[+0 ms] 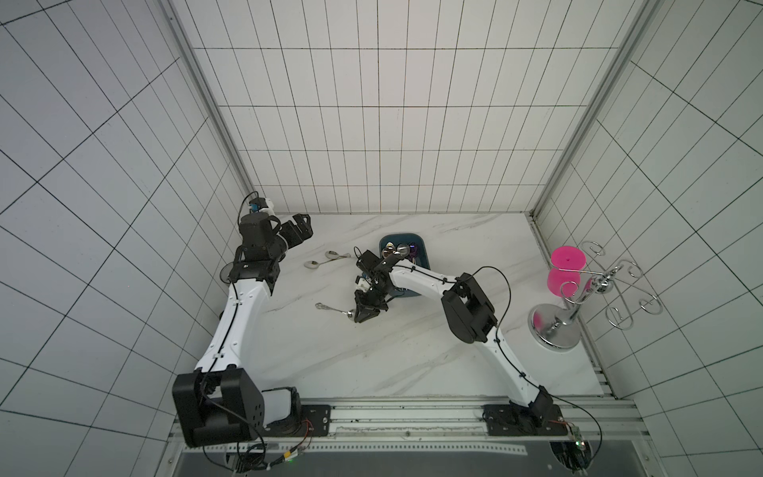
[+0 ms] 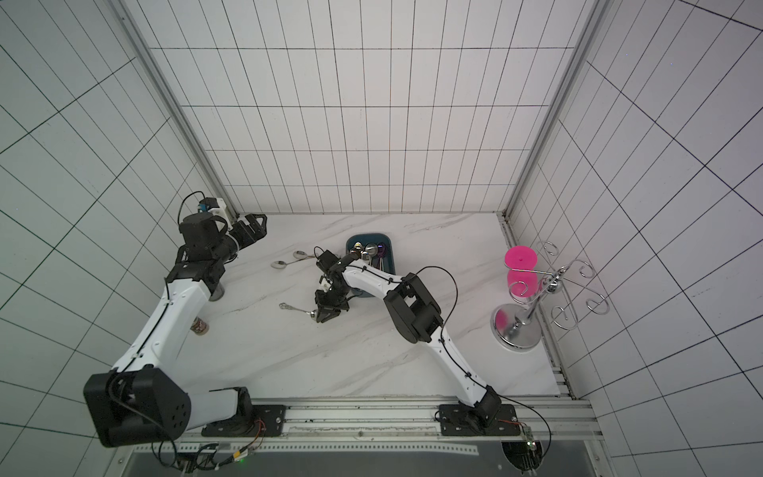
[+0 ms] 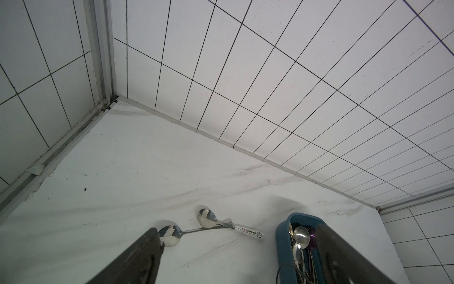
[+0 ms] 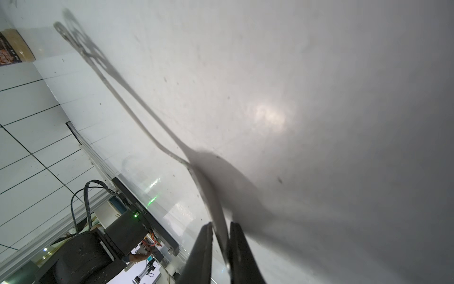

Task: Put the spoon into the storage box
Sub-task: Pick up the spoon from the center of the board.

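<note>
Spoons (image 1: 313, 264) near storage box (image 1: 397, 236)

Polished metal spoon (image 1: 334, 310), apparently plastic box (image 1: 402, 236)

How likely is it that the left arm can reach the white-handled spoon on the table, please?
Probably yes: the left gripper, jaws open, faces the white-handled spoon across open table, and the right gripper is away at the loop-handled spoon.
</note>
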`<action>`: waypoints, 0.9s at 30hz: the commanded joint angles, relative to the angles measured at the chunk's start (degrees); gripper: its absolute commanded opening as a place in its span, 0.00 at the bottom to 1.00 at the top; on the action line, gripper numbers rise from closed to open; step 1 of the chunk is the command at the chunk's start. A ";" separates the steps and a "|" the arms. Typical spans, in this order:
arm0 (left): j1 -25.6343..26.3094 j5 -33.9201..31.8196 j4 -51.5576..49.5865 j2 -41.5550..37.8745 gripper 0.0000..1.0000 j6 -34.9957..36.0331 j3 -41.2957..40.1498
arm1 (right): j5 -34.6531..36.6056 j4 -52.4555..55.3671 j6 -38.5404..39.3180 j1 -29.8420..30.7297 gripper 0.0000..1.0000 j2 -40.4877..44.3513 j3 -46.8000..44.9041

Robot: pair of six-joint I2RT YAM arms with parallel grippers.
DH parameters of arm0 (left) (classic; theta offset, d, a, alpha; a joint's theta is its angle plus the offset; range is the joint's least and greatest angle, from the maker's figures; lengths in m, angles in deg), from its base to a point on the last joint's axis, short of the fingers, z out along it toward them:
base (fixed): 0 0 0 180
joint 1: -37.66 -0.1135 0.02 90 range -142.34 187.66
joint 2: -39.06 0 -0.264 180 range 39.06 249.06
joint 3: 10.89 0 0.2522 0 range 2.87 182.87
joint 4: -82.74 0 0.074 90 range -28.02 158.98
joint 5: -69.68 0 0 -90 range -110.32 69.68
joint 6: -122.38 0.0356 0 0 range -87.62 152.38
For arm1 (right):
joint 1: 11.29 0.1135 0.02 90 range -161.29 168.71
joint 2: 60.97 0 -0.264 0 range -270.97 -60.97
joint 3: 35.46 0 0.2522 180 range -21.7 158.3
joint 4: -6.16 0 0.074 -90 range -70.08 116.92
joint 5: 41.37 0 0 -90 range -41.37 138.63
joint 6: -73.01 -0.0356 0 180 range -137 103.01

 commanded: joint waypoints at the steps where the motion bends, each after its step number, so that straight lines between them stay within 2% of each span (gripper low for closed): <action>1: -0.20 0.71 2.08 -1.13 0.99 0.04 -1.19 | 0.90 0.56 -0.38 -0.69 0.08 -1.08 0.22; 4: -0.34 0.68 1.58 -1.16 0.99 0.25 -0.84 | 2.12 0.45 0.15 -0.98 0.00 0.69 -0.60; 9: -0.72 3.33 2.02 -1.26 0.99 1.56 -0.93 | 2.60 -1.22 2.50 -1.09 0.00 5.11 -4.05; 15: -1.56 10.70 0.66 -1.07 0.99 6.55 1.18 | 4.84 -0.77 8.90 -1.46 0.00 12.16 -7.30; 23: -1.83 28.79 -4.11 0.58 0.96 17.45 7.35 | 10.31 5.83 22.56 -1.95 0.00 21.41 -10.57; 27: -1.83 30.98 -10.29 1.87 0.93 23.09 11.84 | 15.98 10.65 28.86 -2.19 0.00 25.12 -11.25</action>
